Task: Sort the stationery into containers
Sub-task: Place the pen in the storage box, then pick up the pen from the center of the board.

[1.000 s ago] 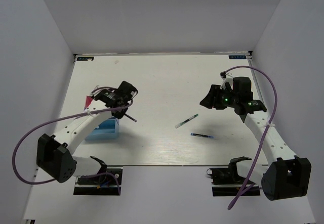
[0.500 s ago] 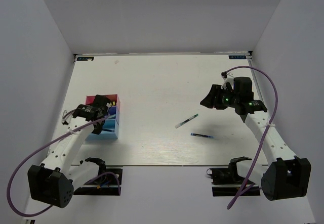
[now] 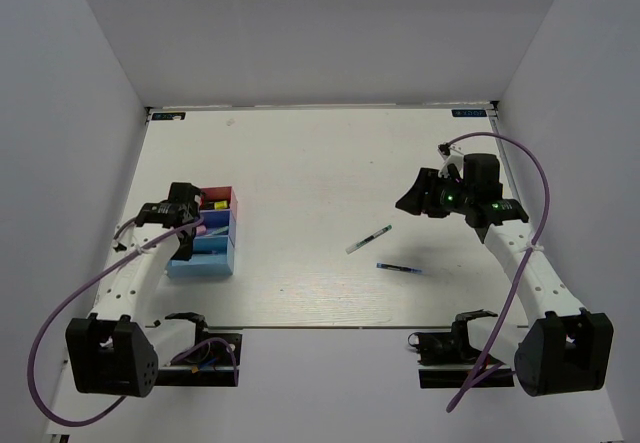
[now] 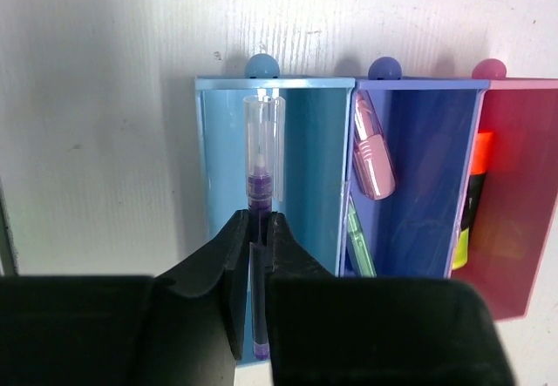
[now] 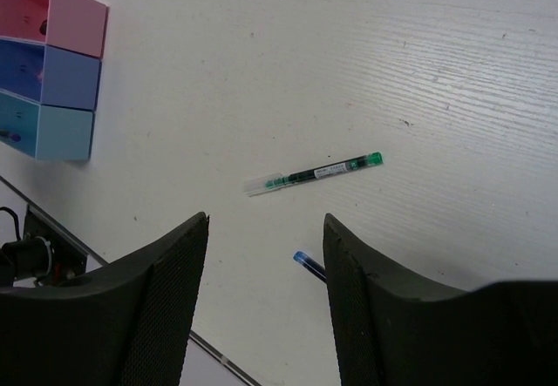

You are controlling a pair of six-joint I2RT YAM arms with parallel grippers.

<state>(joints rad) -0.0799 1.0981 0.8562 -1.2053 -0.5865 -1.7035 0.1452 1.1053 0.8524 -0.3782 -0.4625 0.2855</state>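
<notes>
The left gripper (image 4: 259,229) hangs right over the light-blue box (image 4: 214,168), its jaws drawn narrow and pinching a purple pen (image 4: 262,142). The pen's long axis runs along the length of the box. Its clear cap points away from the wrist toward the left wall, and its other end is tucked between the jaws. Whether it touches the box floor can't be told.

Next door, the blue box (image 4: 418,186) holds a pink item (image 4: 373,155) and a pale green pen (image 4: 359,245). Beyond it, the pink box (image 4: 523,212) carries a highlighter (image 4: 478,190) with an orange end, lying lengthwise. All three boxes stand wall to wall on the left of the worktop (image 3: 300,163).

On the other side, the right gripper (image 5: 266,225) hovers above the worktop, jaws wide and holding nothing. Below it a green pen (image 5: 314,174) lies on a slant, clear cap toward the near left and green end toward the far right. Near it is a blue pen (image 5: 303,261), only its tip showing past a finger in the wrist view. From above it lies almost crosswise, apart from the green one.
</notes>
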